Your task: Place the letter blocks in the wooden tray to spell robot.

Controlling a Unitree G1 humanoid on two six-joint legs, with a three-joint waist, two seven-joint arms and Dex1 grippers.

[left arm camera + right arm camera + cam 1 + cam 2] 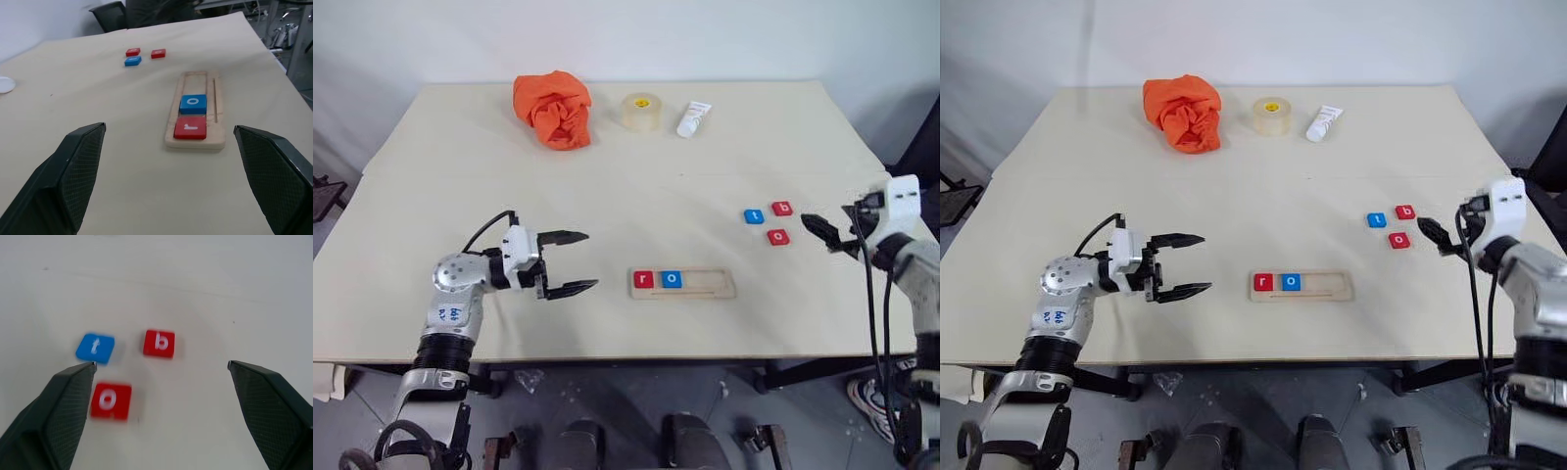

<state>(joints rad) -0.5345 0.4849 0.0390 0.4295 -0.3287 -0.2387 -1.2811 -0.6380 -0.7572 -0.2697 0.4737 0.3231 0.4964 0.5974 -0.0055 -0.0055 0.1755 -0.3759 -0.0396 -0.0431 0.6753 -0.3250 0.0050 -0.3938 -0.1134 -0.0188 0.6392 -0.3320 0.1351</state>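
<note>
Wooden tray (pixel 683 284): pale strip lying flat near the front edge of the bench (pixel 607 176), long side running left to right. Its two leftmost places are filled: red r block (pixel 643 280) at the left end, blue o block (pixel 672 280) touching it on the right; the rest of the tray is bare wood.

Loose blocks: three on the bench, well to the right of the tray and farther back. Blue t block (pixel 754 216) on the left, red b block (pixel 782 209) just beside it on the right, red o block (pixel 778 237) nearer the front, below the gap between them. All lie flat, letters up, none touching.

Left gripper (pixel 570 262): held level above the bench, pointing right toward the tray's left end, near it but apart; fingers spread wide, nothing between them.

Right gripper (pixel 824 232): just right of the three loose blocks, pointing toward them, not touching any; fingers spread wide, empty. In the right wrist view the t, b and o blocks lie ahead between the two fingers.

Other items along the far side of the bench: crumpled orange cloth (pixel 554 108), roll of clear tape (pixel 641 112), white tube (pixel 694 118)
</note>
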